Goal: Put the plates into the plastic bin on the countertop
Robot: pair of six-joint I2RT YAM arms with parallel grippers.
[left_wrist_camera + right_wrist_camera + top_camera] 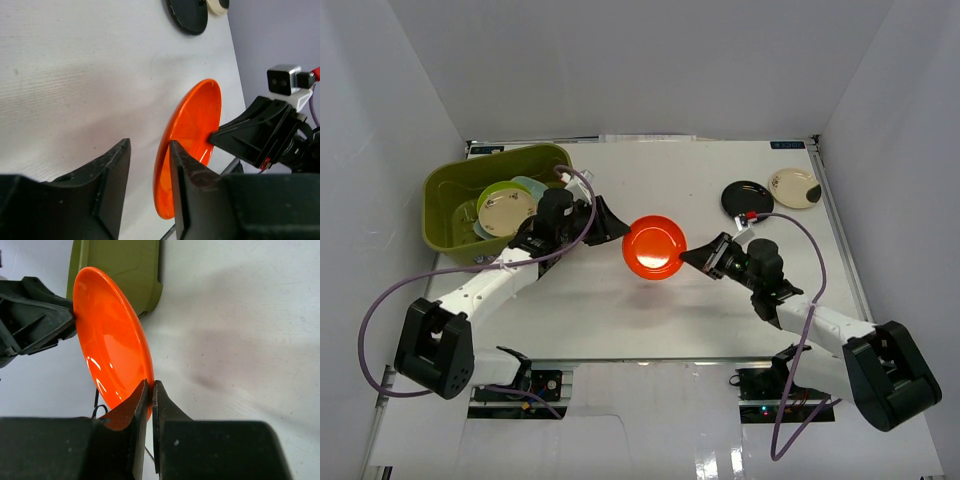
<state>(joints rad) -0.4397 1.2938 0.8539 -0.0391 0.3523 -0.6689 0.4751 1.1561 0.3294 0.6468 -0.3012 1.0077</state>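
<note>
An orange plate [655, 247] hangs tilted on edge above the white countertop [720, 170]. My right gripper [692, 257] is shut on its right rim; in the right wrist view the jaws [151, 384] pinch the plate [107, 335]. My left gripper [620, 228] is open at the plate's left rim. In the left wrist view [149, 145] the rim [187, 130] lies between the spread fingers, close to the right one. The olive-green bin [455, 190] at far left holds a cream plate [507, 212], a lime green one and a pale mint one. A black plate [747, 198] and a cream patterned plate [793, 187] lie at back right.
White walls close in the countertop on three sides. The bin's end also shows in the right wrist view [120, 265], behind the orange plate. The black plate [187, 15] and the cream one lie at the top of the left wrist view.
</note>
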